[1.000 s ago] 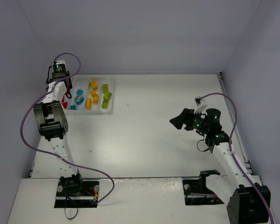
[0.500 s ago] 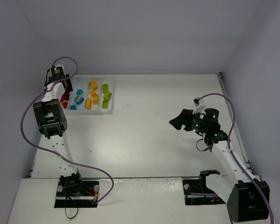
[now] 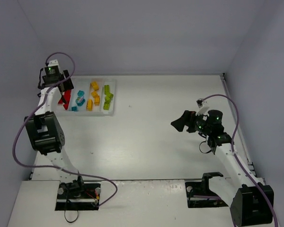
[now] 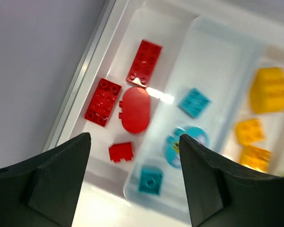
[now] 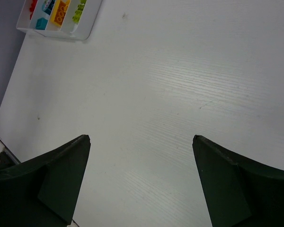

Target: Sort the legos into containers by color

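Surface: white table (image 3: pixel 146 137) enclosed by pale grey walls (image 3: pixel 142 38); we find the white tray (image 3: pixel 112 109) at its far left corner.
Containers: four long narrow compartments (image 4: pixel 213 56) lying side by side in that tray.
Red legos (image 4: pixel 144 63): outermost compartment, beside the left wall; two flat bricks, one oval plate, one small piece.
Cyan legos (image 4: pixel 194 102): second compartment; two bricks and one round piece.
Yellow legos (image 4: pixel 267 90): third compartment; we count three in the left wrist view.
Green legos (image 3: pixel 107 97): fourth compartment, nearest the table's middle.
Left gripper (image 4: pixel 135 138): hangs above the red and cyan compartments; jaws parted wide, nothing between them.
Right gripper (image 5: pixel 141 139): over bare table on the right side, well apart from the tray; jaws spread wide, holding nothing.
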